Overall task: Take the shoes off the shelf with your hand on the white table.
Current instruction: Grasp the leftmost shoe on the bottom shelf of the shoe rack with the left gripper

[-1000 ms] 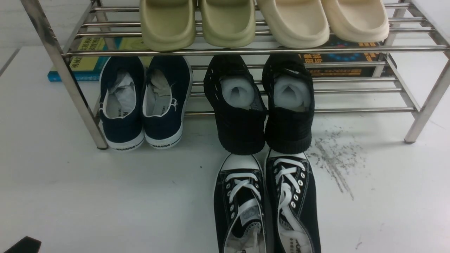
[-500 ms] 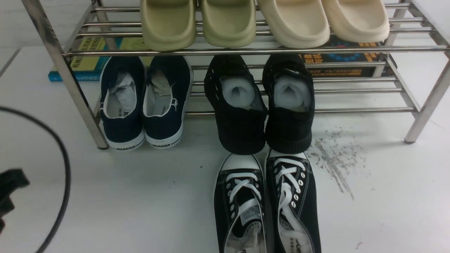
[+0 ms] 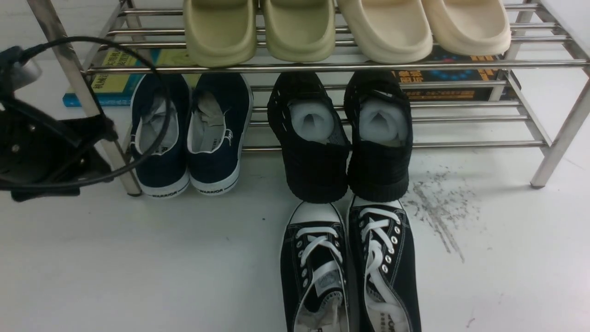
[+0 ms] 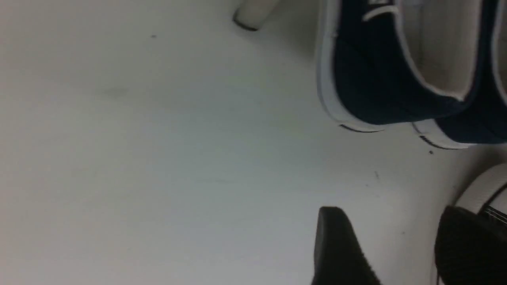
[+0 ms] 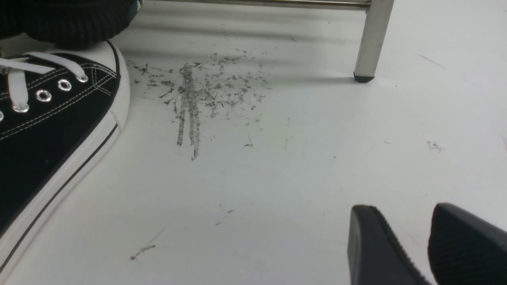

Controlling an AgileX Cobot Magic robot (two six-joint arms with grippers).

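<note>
The shoes [image 3: 159, 168] sat centre-left in frame on the lower tier of the shelf [image 3: 322, 67], long axes running up-frame, heels toward me, over the white table [image 3: 138, 258]; my left gripper [image 4: 392, 221] hung open.

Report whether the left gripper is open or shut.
Open. On the left gripper, the fingers stand apart, only bare white table between them; nothing is held.
</note>
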